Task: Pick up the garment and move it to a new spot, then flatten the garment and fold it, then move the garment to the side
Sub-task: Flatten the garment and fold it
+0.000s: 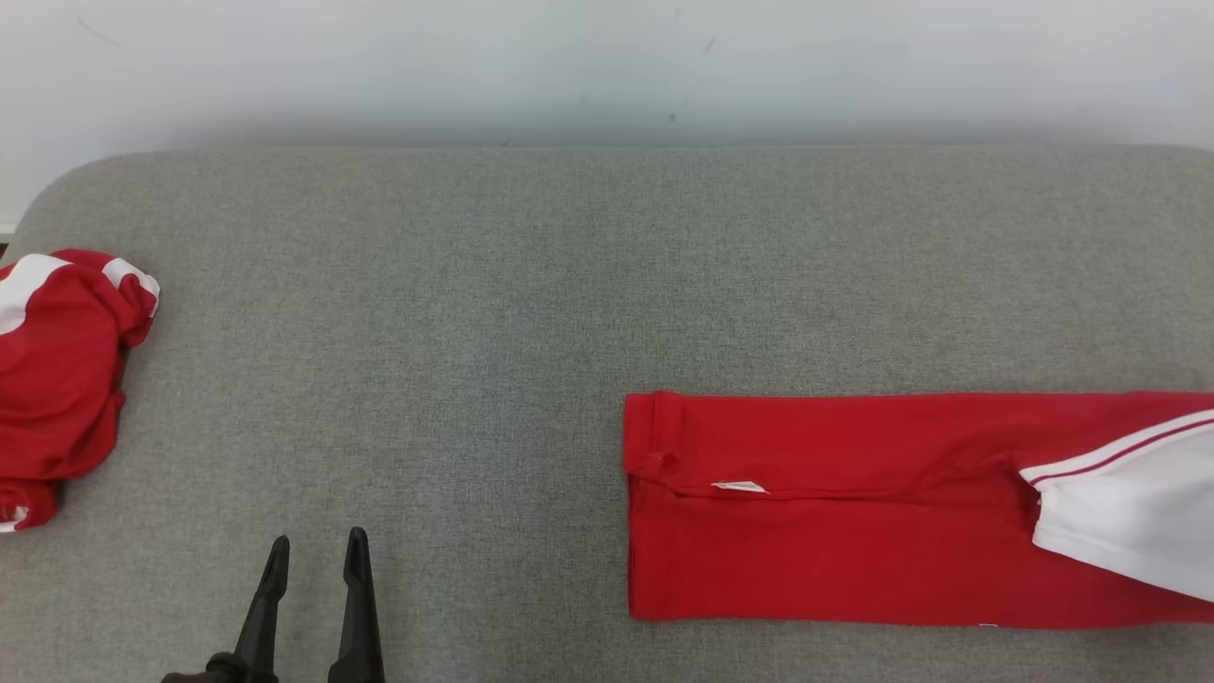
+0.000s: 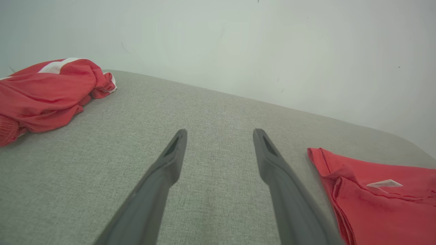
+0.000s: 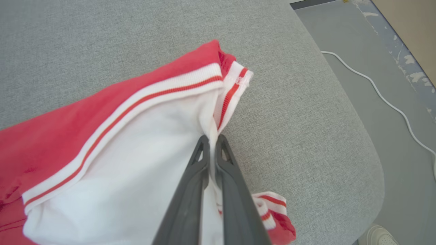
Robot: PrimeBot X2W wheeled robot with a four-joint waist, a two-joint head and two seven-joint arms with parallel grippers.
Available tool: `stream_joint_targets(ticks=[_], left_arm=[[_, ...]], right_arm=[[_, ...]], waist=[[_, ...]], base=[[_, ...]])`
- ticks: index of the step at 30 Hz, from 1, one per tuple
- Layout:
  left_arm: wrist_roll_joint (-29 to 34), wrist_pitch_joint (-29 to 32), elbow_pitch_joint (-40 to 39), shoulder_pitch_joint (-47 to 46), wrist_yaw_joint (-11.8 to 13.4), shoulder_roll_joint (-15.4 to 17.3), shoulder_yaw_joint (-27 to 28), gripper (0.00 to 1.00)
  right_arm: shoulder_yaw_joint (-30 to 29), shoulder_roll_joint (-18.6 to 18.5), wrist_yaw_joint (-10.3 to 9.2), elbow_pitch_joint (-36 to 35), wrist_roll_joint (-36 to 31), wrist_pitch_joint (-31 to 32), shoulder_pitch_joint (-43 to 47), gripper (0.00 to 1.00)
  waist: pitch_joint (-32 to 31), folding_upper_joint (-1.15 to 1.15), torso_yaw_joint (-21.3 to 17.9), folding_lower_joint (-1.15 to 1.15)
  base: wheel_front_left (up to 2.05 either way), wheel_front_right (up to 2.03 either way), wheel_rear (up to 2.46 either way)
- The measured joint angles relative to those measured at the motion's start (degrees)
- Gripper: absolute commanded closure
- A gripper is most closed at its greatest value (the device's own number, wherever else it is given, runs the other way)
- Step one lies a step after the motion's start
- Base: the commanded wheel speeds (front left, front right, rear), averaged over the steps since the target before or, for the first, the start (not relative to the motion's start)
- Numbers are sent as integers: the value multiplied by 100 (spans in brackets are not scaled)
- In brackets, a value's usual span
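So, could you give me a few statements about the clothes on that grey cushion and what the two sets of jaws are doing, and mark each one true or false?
1. The right jaws are shut on the white part of the flat red garment. True.
2. A crumpled red garment lies at the robot's left end of the grey cushion. True.
3. The left jaws are gripping the crumpled red garment. False: they stand open over bare cushion, holding nothing.
4. The flat garment is blue all over. False: it is red, with a white striped part.
5. A white cable lies on the floor beside the cushion. True.
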Motion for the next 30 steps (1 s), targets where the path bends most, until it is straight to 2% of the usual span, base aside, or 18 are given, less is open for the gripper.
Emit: stream_joint_targets(ticks=[4,9,18,24,30], left_arm=[[0,0,11,7,0,0,36,0],[1,0,26,59,0,0,90,0],[10,0,89,79,-43,1,46,0],[-20,0,104,171,-42,1,-8,0],[-33,0,125,182,-42,-1,-48,0]], right_arm=[[38,-10,0,-303,-24,41,125,100],[545,127,0,-603,156,132,174,100],[2437,415,0,-1143,600,641,258,100],[3322,597,0,-1015,820,740,96,100],[3791,877,0,-569,927,641,-259,100]], waist=[[-47,0,-23,0],[-128,0,-57,0],[-330,0,4,0],[-387,0,165,0],[-410,0,338,0]], base=[[0,0,0],[0,0,0],[0,0,0],[0,0,0],[0,0,0]])
